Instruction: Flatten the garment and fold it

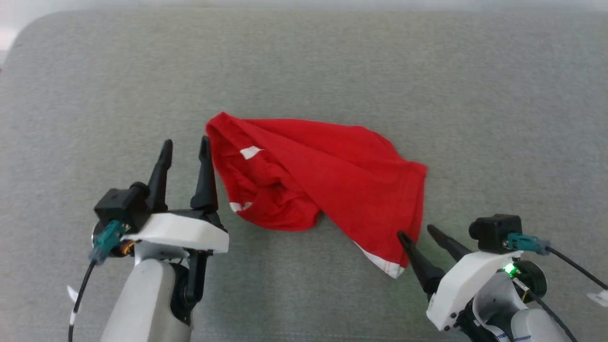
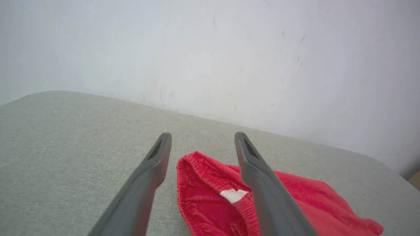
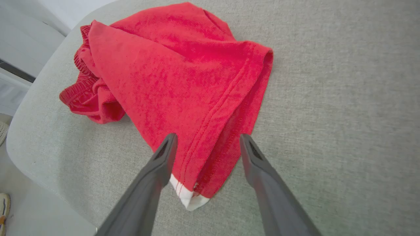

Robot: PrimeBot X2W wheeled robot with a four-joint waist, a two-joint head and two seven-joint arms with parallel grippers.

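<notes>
Head view looks steeply down from above onto a grey padded surface (image 1: pixel 304 57), with the red garment (image 1: pixel 332 180) at frame centre. Left wrist view sits low and close, facing along the surface toward a pale wall (image 2: pixel 210 49) (garment at lower centre). Right wrist view looks down from close above the garment's white-edged corner at bottom centre. All three views share the garment and surface.

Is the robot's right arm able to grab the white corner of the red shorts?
Probably yes. The right gripper hovers open by the garment, one finger on each side of its white corner, and nothing lies in the way.
</notes>
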